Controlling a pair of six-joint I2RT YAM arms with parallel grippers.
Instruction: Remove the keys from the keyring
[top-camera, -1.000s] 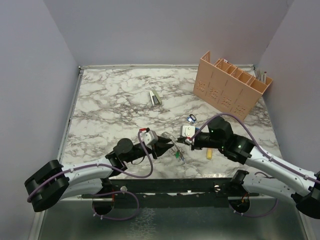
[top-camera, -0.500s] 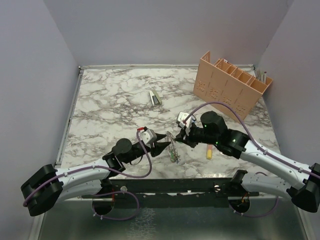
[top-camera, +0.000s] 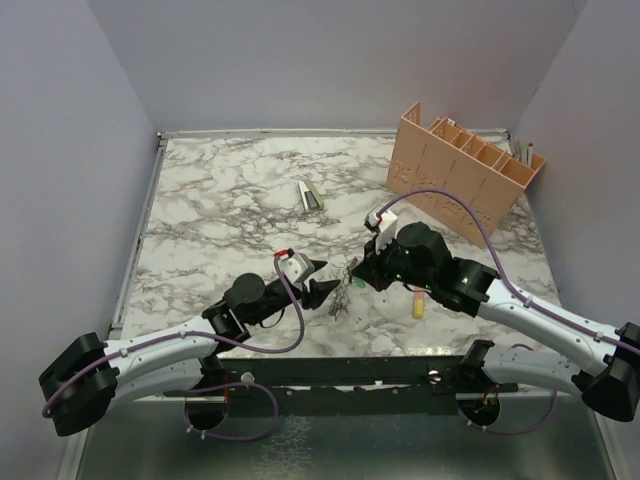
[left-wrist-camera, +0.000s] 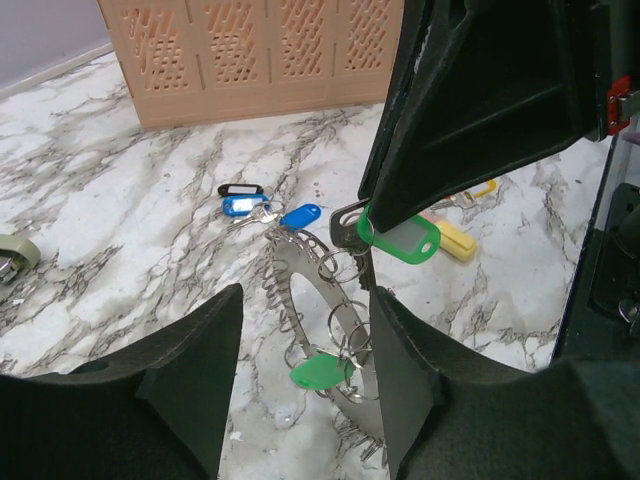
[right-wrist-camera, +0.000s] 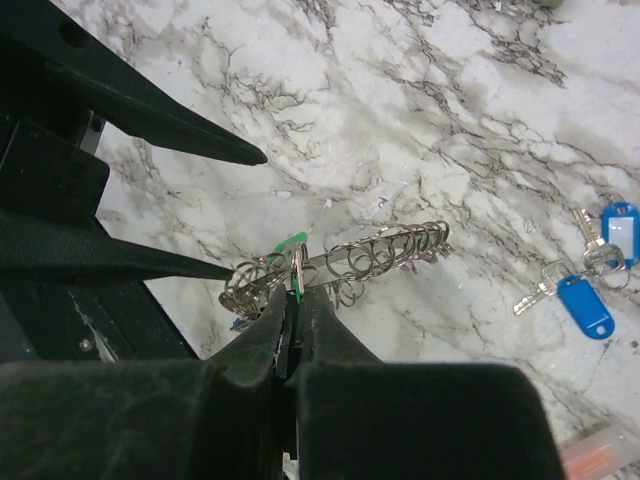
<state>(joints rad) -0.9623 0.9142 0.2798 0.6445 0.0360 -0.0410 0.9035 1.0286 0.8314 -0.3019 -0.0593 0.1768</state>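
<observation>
The keyring (left-wrist-camera: 292, 300) stands on its edge between the two grippers, near the front middle of the table (top-camera: 220, 200). It seems to hang from one green key (left-wrist-camera: 400, 240); whether its lower rim touches the table, I cannot tell. In the right wrist view I see the keyring edge-on, and its long axis goes from 8 o'clock to 2 o'clock. A second green key (left-wrist-camera: 320, 372) hangs among the small rings low on the band.

The right gripper (right-wrist-camera: 292, 300) comes from above, with its fingers pressed together and pinching the green key at the top of the band. So the right arm is the one in contact.

The left gripper (top-camera: 324, 279) is just beside the keyring, at about 9 o'clock from it in the top view. Its fingers (left-wrist-camera: 190, 370) are spread wide and hold nothing. In the left wrist view the keyring is straight ahead in the gap between them. I judge that the next move is for the left fingers to go forward and close on the flat band, so that the right gripper can pull the key away. The fingers must meet the flat faces and not the thin edge.

Two blue keys (left-wrist-camera: 300, 215) lie on the table, apart from the keyring, at about 12 o'clock from it in that view.
</observation>
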